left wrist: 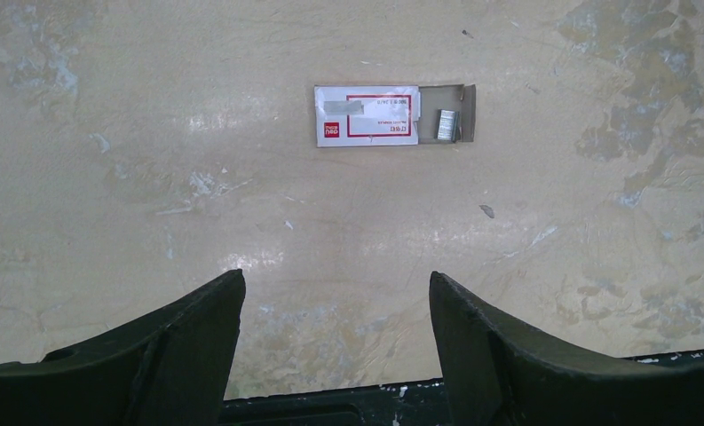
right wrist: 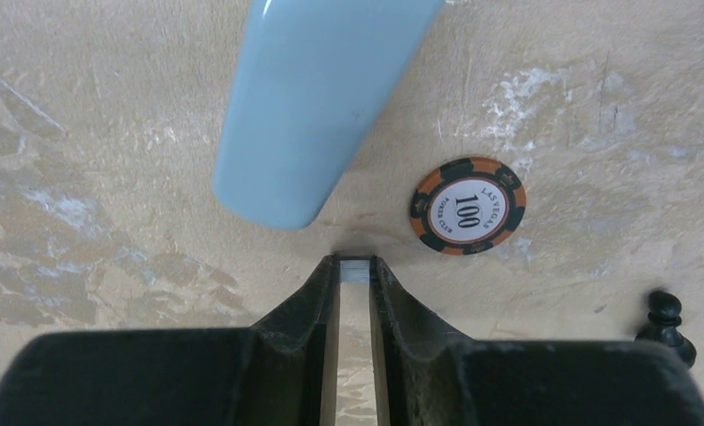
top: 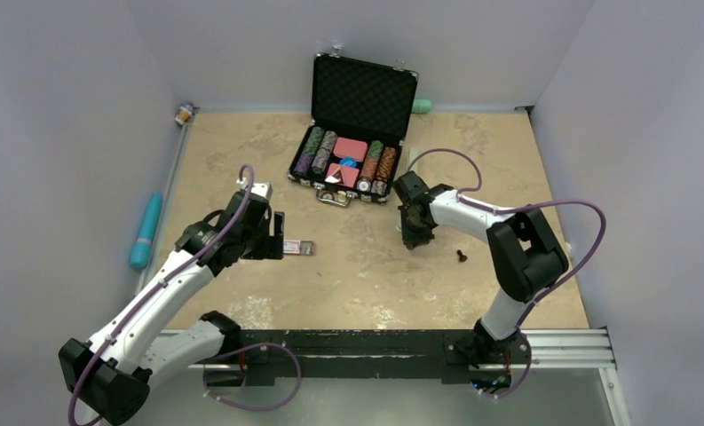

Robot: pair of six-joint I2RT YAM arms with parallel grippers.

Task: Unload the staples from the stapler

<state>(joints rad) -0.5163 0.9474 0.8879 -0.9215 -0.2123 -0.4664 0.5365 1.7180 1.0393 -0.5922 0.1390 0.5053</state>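
Note:
In the right wrist view my right gripper [right wrist: 355, 263] is shut on the staples [right wrist: 355, 271], a tiny silver-grey strip pinched at the very tips, low over the table. Just beyond it lies a pale blue rounded body [right wrist: 317, 106], apparently the stapler, a little apart from the tips. In the top view the arm hides it. My left gripper [left wrist: 337, 280] hangs open over bare table, nothing between its fingers. Ahead of it lies a small red-and-white box [left wrist: 366, 115], with a small silver block [left wrist: 445, 124] in its open end.
An orange poker chip [right wrist: 468, 206] lies right of the right fingertips, and a black pawn [right wrist: 665, 316] nearer the right edge. An open chip case [top: 352, 142] stands at the back centre. A long teal object [top: 146, 231] lies along the left wall.

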